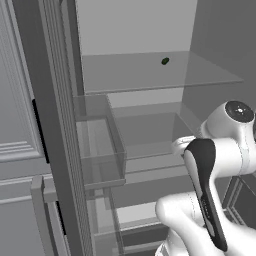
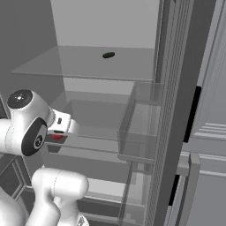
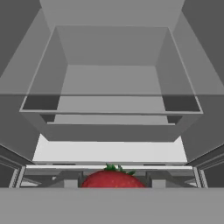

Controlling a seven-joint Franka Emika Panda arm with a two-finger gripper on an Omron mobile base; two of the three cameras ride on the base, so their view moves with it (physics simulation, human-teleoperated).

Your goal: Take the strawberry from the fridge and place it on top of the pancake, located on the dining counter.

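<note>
Grey and pale inside, the fridge [image 2: 106, 26] stands open before the base, its clear glass shelves [image 1: 150, 75] stacked one above another and a clear door bin [image 2: 139, 128] hanging on the right-hand door. We note the white arm [image 1: 215, 165] reaching into the middle level. A small dark item [image 2: 108, 55] lies alone on the upper shelf, well apart from the work.

The strawberry [image 3: 113, 178] sits right at the hand, red with a green cap showing at its top in the hand view; in the right base view a red sliver [image 2: 56, 136] shows just beneath the wrist, above the lower shelf. We judge it light, soft and easily bruised, slightly slick, and best held across its broad middle with modest pressure.

The gripper [image 2: 59, 132] is largely hidden by the wrist. Its jaws stand narrowly apart, and with the berry lying exactly between them we judge it to be gripped, though contact itself is not visible.
</note>
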